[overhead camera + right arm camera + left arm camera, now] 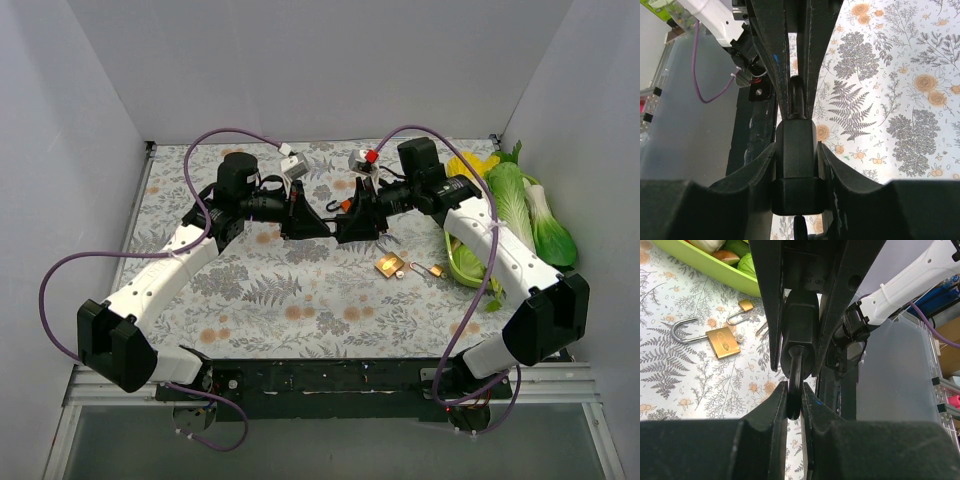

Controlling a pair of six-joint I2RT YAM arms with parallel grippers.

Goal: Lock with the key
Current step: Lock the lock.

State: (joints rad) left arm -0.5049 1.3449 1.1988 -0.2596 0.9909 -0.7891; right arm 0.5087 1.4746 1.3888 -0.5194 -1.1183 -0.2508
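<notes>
My right gripper (796, 150) is shut on a black padlock (796, 170) and holds it above the middle of the table. My left gripper (794, 390) faces it and is shut on the padlock's black shackle (795, 402). The shackle runs into the padlock's body (800, 335). In the top view both grippers, left (318, 225) and right (345, 222), meet tip to tip. The padlock's black shackle (332, 206) runs between them. The keyhole itself is hidden.
A brass padlock (390, 266) with its shackle open lies on the floral cloth, with a smaller brass padlock (432, 270) to its right. A green bowl (465, 262) and leafy vegetables (520, 200) sit at the right. White walls enclose the table.
</notes>
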